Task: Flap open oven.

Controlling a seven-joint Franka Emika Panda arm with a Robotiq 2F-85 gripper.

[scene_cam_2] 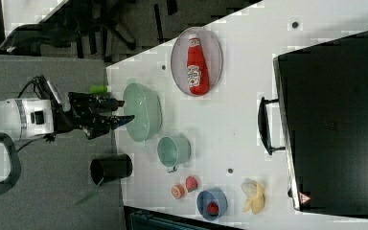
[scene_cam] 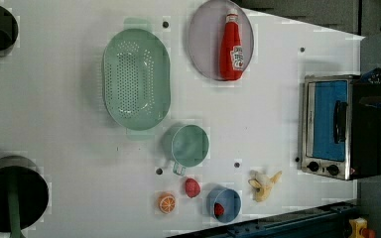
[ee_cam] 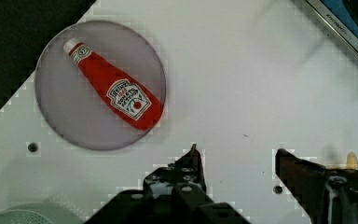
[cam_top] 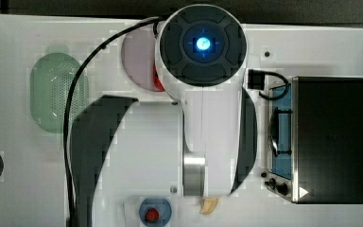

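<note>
Oven (scene_cam: pixel 340 126): we find it at the desk's edge on the left view's right, black top, silver front frame, blue-tinted glass door shut, dark bar handle (scene_cam: pixel 340 121) across the glass, two black knobs (scene_cam: pixel 323 168) beside the door. In the top view it sits at the top view's right, clear of the arm's body.

End effector (ee_cam: pixel 237 156): the wrist view shows two dark fingers (ee_cam: pixel 192 164) apart with bare desk between them; we read them as parted fairly wide and gripping nothing. In the right view it hangs high above the desk, on the right view's left, well apart from the oven.

Arm (cam_top: pixel 203 99): white body with dark panels, blue light on its top, covering the middle of the top view.

Desk (scene_cam: pixel 258 114): white, with small dark holes.

Ketchup bottle (scene_cam: pixel 232 47): red, white cap, lying on a pale grey plate (scene_cam: pixel 203 29), well apart from the oven.

Colander (scene_cam: pixel 136 79): pale green, perforated, oval, near the plate.

Cup (scene_cam: pixel 187 146): pale green, with a handle, just beside the colander.

Blue bowl (scene_cam: pixel 226 197): holds a small red piece.

Banana (scene_cam: pixel 263 185): peeled, between the blue bowl and the oven.

Orange slice (scene_cam: pixel 166 203) and red piece (scene_cam: pixel 192 187): on the desk, near the blue bowl.
</note>
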